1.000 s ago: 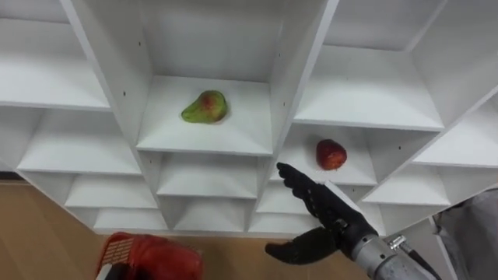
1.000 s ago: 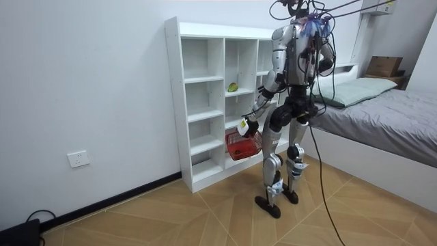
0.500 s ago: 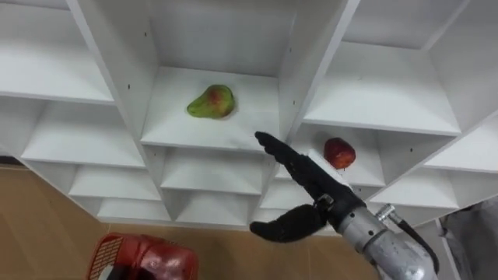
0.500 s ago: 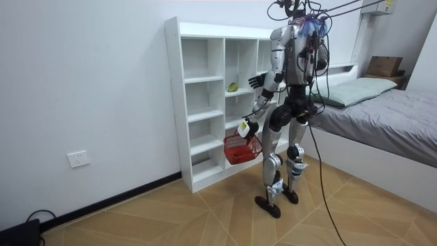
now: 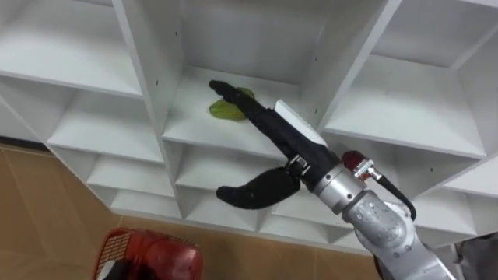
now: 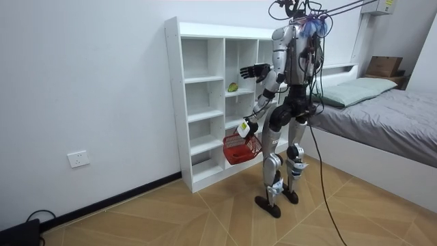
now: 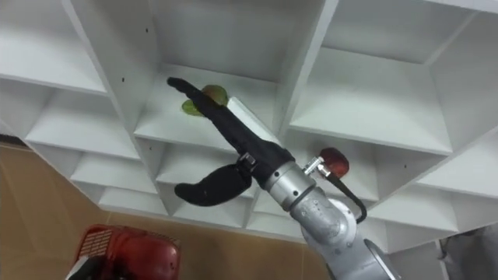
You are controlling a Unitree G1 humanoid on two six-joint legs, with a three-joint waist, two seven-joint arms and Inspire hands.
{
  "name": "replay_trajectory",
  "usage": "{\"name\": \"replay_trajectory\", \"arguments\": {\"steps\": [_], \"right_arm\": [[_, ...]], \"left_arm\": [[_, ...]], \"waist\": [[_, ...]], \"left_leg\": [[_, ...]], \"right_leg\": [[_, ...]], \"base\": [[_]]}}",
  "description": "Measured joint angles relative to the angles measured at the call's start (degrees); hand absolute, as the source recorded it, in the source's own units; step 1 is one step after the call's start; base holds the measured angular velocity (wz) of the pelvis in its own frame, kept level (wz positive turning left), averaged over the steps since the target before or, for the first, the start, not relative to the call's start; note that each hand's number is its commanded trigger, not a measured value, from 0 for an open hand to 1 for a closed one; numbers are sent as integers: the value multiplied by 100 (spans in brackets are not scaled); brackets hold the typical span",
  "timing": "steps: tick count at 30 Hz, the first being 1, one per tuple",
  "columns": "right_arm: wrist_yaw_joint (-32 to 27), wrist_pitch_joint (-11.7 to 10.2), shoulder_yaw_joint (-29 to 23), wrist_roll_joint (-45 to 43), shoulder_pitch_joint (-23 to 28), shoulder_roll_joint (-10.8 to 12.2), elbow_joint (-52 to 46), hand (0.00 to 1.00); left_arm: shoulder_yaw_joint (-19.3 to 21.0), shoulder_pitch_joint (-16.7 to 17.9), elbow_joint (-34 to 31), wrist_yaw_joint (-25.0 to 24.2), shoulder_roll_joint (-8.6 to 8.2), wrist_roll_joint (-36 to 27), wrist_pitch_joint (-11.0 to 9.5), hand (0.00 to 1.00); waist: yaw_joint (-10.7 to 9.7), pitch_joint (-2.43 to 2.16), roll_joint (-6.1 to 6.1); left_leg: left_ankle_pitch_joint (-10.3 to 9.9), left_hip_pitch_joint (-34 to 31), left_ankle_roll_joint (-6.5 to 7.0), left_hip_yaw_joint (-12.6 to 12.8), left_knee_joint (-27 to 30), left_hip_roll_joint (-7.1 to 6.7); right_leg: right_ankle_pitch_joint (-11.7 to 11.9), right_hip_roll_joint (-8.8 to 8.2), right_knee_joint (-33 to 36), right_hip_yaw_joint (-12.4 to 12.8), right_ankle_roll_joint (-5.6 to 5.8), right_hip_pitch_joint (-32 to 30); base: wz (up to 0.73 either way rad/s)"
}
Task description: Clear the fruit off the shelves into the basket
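My right hand [image 5: 264, 124] reaches into the middle compartment of the white closet [image 5: 85, 74], its fingers straight and its thumb spread wide below; the green pear [image 5: 223, 112] lies on that shelf just under and beside my fingers, though I cannot tell whether they touch it. A red apple [image 7: 333, 162] sits in the next compartment to the right, one shelf lower, half hidden behind my wrist. I stand on a wooden floor [image 6: 205, 219] facing the closet with a bed [image 6: 389, 113] behind me, my left hand [image 6: 244, 127] carrying a red basket [image 5: 148, 253] by its handle, and I cannot tell what is in it.
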Motion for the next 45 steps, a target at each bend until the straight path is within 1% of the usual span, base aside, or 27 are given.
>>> {"name": "replay_trajectory", "arguments": {"steps": [2, 5, 9, 12, 13, 14, 15, 16, 17, 20, 21, 22, 24, 25, 27, 28, 29, 30, 32, 33, 36, 38, 39, 41, 44, 45], "right_arm": [[-5, 0, 14, -30, -34, 66, -9, 0], [-20, -7, 15, -28, -84, 216, -11, 0], [-139, -48, 60, -91, -241, 295, -12, 0], [-224, -60, 58, -221, -344, 357, -6, 0], [-265, -87, 55, -267, -358, 355, -6, 0], [-335, -122, 54, -268, -361, 350, -6, 0], [-373, -122, 54, -267, -361, 349, -6, 0], [-461, -123, 52, -263, -361, 335, -4, 0], [-572, -131, 32, -262, -361, 318, 1, 0], [-827, -174, -60, -383, -375, 314, 60, 0], [-880, -191, -84, -418, -380, 303, 83, 0], [-991, -233, -136, -435, -399, 235, 135, 0], [-1164, -249, -193, -433, -472, 109, 250, 0], [-1275, -251, -233, -434, -547, 54, 362, 0], [-1401, -254, -240, -432, -753, -71, 604, 0], [-1501, -249, -241, -454, -923, -183, 817, 0], [-1621, -252, -246, -457, -1085, -280, 1035, 0], [-1684, -250, -247, -472, -1167, -322, 1148, 0], [-1890, -218, -266, -556, -1370, -390, 1467, 0], [-1948, -219, -267, -566, -1399, -399, 1515, 0], [-2139, -221, -256, -641, -1629, -410, 1939, 0], [-2279, -223, -250, -565, -1723, -413, 2238, 0], [-2312, -224, -246, -509, -1729, -419, 2320, 0], [-2382, -226, -238, -413, -1781, -464, 2737, 0], [-2377, -210, -225, -423, -1903, -498, 3279, 0], [-2372, -193, -216, -422, -1916, -506, 3329, 0]], "left_arm": [[5, 6, -16, -60, 1, 43, 0, 100], [21, 7, -18, -108, 7, 43, 1, 100], [34, 4, -20, -150, 6, 43, 1, 100], [71, 13, -23, -161, -12, 43, 1, 100], [128, 32, -26, -155, -23, 43, 0, 100], [162, 58, -32, -155, -10, 41, 0, 100], [181, 83, -42, -154, -4, 40, 0, 100], [221, 156, -83, -147, 11, 41, 1, 100], [222, 197, -110, -138, 28, 43, 2, 100], [288, 266, -230, -129, 37, 172, 7, 100], [311, 279, -257, -131, 37, 193, 7, 100], [363, 276, -280, -144, 37, 246, 7, 100], [415, 289, -312, -157, 55, 274, 7, 100], [425, 287, -309, -168, 71, 274, 12, 100], [441, 282, -278, -183, 91, 273, 45, 100], [442, 284, -267, -183, 120, 273, 61, 100], [449, 279, -268, -179, 172, 286, 80, 100], [455, 273, -268, -179, 208, 317, 106, 100], [564, 260, -268, -180, 304, 522, 233, 100], [570, 255, -268, -178, 320, 548, 262, 100], [557, 242, -269, -177, 389, 773, 359, 100], [537, 243, -267, -169, 446, 854, 502, 100], [537, 241, -264, -156, 456, 886, 538, 100], [536, 210, -302, -97, 456, 889, 649, 100], [427, 151, -318, -89, 454, 889, 687, 100], [414, 137, -319, -93, 452, 885, 687, 100]], "waist": [[141, -4, -20], [209, -2, -23], [285, -2, -24], [292, 10, -64], [303, 17, -99], [305, 43, -144], [309, 47, -170], [302, 42, -224], [294, 48, -272], [287, 56, -344], [288, 55, -346], [286, 53, -349], [291, 49, -361], [291, 52, -373], [291, 40, -423], [293, 55, -447], [297, 74, -507], [300, 73, -545], [306, 70, -673], [312, 77, -691], [330, 84, -701], [373, 87, -697], [392, 87, -697], [443, 91, -691], [457, 105, -672], [456, 108, -668]], "left_leg": [[0, 16, 0, -10, 14, -5], [0, 56, 0, -54, 25, -12], [0, 44, 0, -82, 43, -10], [5, 63, 0, -195, 45, -40], [6, 77, 0, -216, 43, -48], [6, 99, 1, -237, 41, -54], [6, 110, 1, -237, 36, -55], [5, 125, 1, -245, 23, -62], [4, 129, 3, -274, 23, -72], [-1, 85, 9, -337, 49, -88], [-2, 76, 9, -354, 53, -93], [-2, 49, 9, -400, 62, -104], [-1, 47, 9, -442, 59, -113], [-1, 43, 9, -458, 60, -114], [-1, 41, 8, -470, 68, -112], [-1, 32, 8, -475, 83, -111], [-1, 21, 8, -467, 91, -107], [-1, 1, 8, -466, 94, -103], [-5, -79, 7, -469, 127, -100], [-10, -90, 10, -470, 139, -100], [-61, -162, 20, -513, 241, -102], [-79, -197, 20, -557, 262, -104], [-82, -206, 19, -572, 262, -106], [-93, -277, 13, -682, 283, -124], [-90, -416, 13, -783, 356, -149], [-91, -467, 14, -794, 389, -150]], "right_leg": [[-2, -1, -14, 0, 3, 39], [-4, 0, -23, -30, 7, 108], [-9, 0, -18, -56, 5, 120], [-35, -6, -20, -97, 17, 160], [-44, -12, -19, -117, 21, 183], [-47, -17, -25, -149, 25, 223], [-48, -18, -29, -155, 27, 237], [-49, -19, -64, -173, 30, 270], [-51, -18, -91, -190, 37, 298], [-56, -26, -97, -254, 46, 299], [-56, -31, -97, -275, 46, 300], [-57, -42, -96, -340, 48, 303], [-62, -43, -100, -369, 55, 316], [-65, -42, -99, -373, 56, 318], [-65, -40, -97, -372, 55, 318], [-65, -40, -95, -373, 55, 315], [-65, -38, -93, -381, 55, 310], [-65, -36, -93, -383, 54, 294], [-64, -32, -94, -405, 53, 259], [-64, -33, -94, -410, 53, 257], [-62, -36, -84, -483, 55, 257], [-62, -35, -82, -516, 56, 255], [-62, -35, -82, -527, 56, 255], [-62, -32, -81, -577, 56, 224], [-62, -42, -69, -671, 56, 144], [-62, -42, -68, -690, 56, 122]], "base": [[4], [7], [4], [16], [12], [9], [7], [7], [9], [13], [15], [16], [13], [5], [0], [0], [0], [0], [4], [5], [9], [9], [13], [18], [16], [14]]}}
